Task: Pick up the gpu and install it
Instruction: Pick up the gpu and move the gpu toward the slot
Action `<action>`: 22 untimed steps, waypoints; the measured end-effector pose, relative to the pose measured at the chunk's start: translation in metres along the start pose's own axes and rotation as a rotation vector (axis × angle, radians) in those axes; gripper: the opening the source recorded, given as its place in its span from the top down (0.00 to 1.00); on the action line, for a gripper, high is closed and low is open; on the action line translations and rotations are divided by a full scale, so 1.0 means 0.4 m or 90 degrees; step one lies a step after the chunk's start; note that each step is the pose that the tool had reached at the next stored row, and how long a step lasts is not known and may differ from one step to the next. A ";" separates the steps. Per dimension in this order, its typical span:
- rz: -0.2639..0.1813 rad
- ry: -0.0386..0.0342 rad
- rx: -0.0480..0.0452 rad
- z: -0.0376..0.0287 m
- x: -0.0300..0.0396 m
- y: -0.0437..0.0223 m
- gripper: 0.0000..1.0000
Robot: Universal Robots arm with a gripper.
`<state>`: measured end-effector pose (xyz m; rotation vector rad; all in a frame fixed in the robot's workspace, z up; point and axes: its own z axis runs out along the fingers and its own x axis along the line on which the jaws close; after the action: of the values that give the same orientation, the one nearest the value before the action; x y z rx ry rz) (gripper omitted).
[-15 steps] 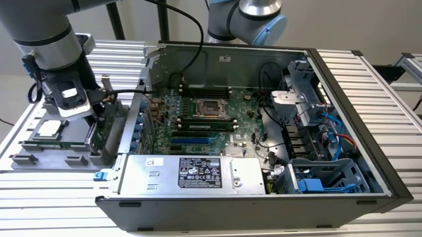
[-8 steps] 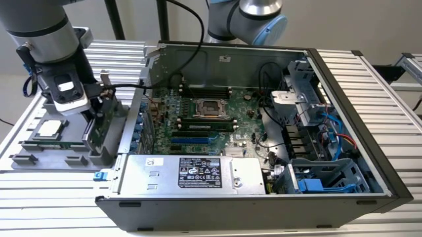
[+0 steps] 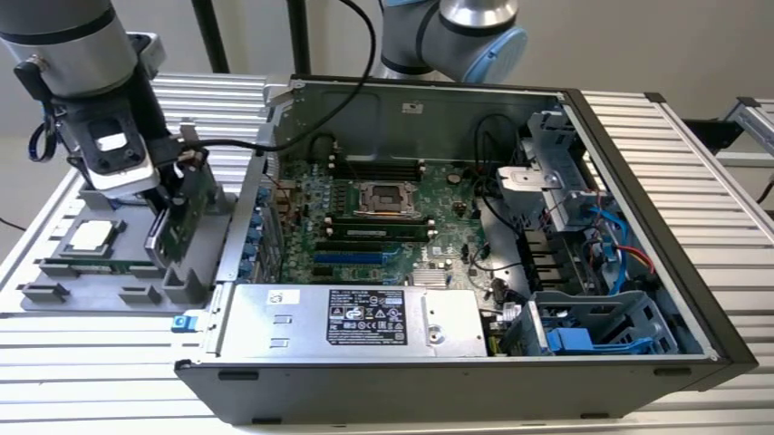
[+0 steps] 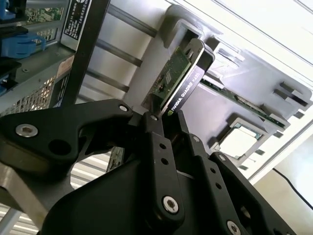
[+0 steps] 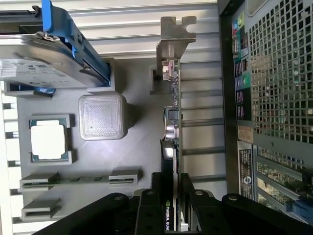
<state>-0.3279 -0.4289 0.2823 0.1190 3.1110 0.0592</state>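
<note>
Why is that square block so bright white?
First wrist view: light glares off the pale square plastic block on the grey tray. Second wrist view: the slatted table washes out white behind the green gpu card. Exterior view: even light.

The exterior view looks down at a slant from well back, taking in the open computer case (image 3: 653,181) and the gray parts tray (image 3: 72,294) beside it. Both wrist views sit close behind the gripper (image 5: 171,182), looking forward past it; they share the gpu (image 5: 172,122) just ahead and the processor (image 5: 48,139) beyond.
</note>
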 end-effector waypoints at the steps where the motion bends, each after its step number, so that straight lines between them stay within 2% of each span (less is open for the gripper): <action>1: 0.000 0.0000 0.0000 -0.005 0.000 0.000 1.00; 9: 0.000 0.0000 0.0000 -0.048 -0.001 0.002 1.00; 10: -0.001 0.0000 0.0000 -0.058 -0.002 0.002 1.00; 22: -0.001 0.0001 0.0000 -0.129 -0.003 0.005 1.00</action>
<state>-0.3279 -0.4289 0.3339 0.1165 3.1112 0.0591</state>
